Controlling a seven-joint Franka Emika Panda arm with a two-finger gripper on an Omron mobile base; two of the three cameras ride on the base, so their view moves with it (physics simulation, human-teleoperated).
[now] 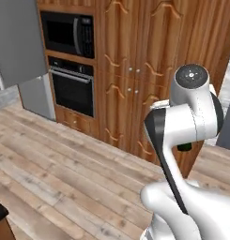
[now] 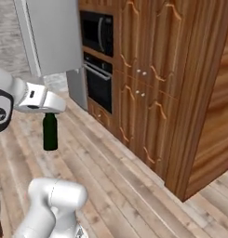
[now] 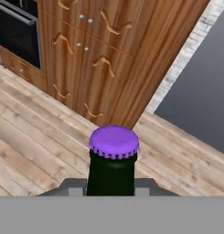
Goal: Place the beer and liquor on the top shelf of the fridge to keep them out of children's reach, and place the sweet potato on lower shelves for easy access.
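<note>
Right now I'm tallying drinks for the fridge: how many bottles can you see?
1. The beer, a dark green bottle with a purple cap, hangs over the wooden floor, gripped at the neck by the tool. Others may be out of view.

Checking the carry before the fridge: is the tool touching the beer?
Touching: in the right base view the tool is shut on the beer, which hangs above the floor.

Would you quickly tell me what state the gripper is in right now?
Gripper: shut on the beer, gripping its neck below the purple cap, carried above the floor.
</note>
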